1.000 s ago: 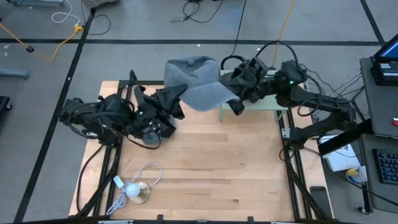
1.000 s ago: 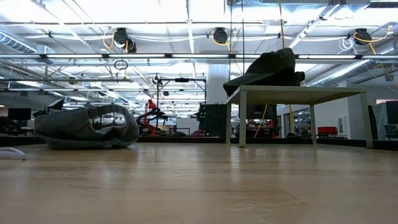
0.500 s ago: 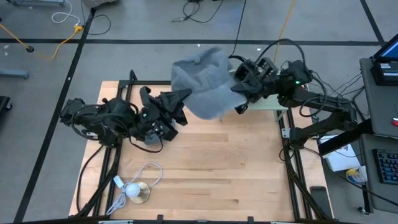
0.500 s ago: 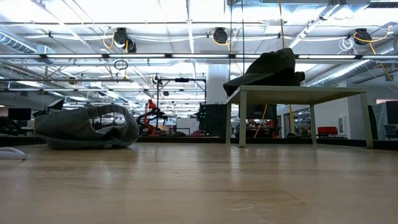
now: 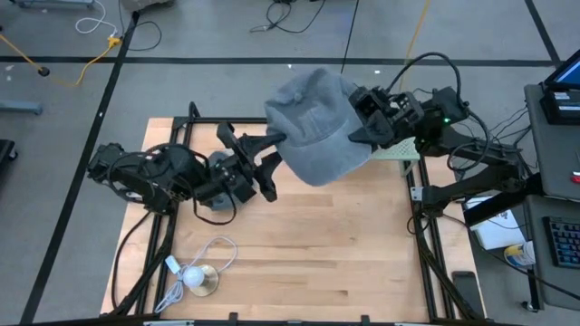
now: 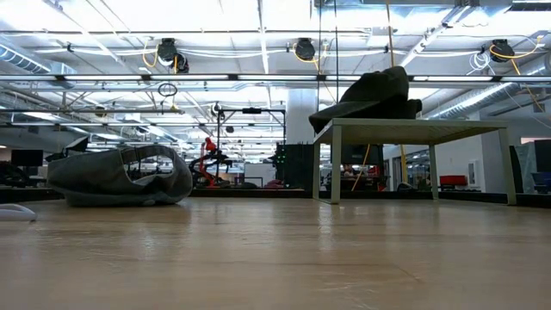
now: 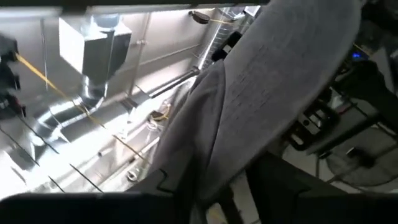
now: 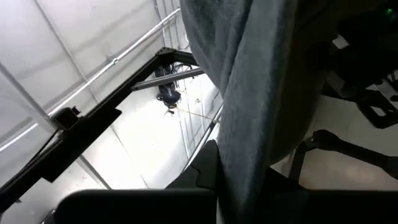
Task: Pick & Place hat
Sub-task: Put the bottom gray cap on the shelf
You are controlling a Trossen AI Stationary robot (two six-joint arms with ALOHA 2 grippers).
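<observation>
A light grey hat (image 5: 317, 127) hangs in the air above the table's far middle, between my two arms. My right gripper (image 5: 361, 131) is shut on the hat's right edge. My left gripper (image 5: 275, 158) stands open at the hat's left edge. In the left wrist view the grey cloth (image 7: 273, 81) runs down between its fingers; whether they touch it, I cannot tell. The low view shows neither gripper. My right gripper pinches the hat's right edge (image 8: 239, 168) between its two fingers, coming in roughly level from the table's right. The cloth runs down between the fingers in the right wrist view. The hat is lifted clear of the table, its crown up and toward the far side.
A second grey hat (image 6: 120, 176) lies on the table's left part. A dark hat (image 6: 370, 95) rests on a small white table (image 6: 413, 129) at the far right, below my right arm. A bulb-like object with a white cable (image 5: 198, 276) lies near left.
The hat has gone toward the table's right edge, staying in the air, and both grippers have gone with it. My right gripper has shut on the hat's right edge. My left gripper's fingers have spread apart at the left edge.
</observation>
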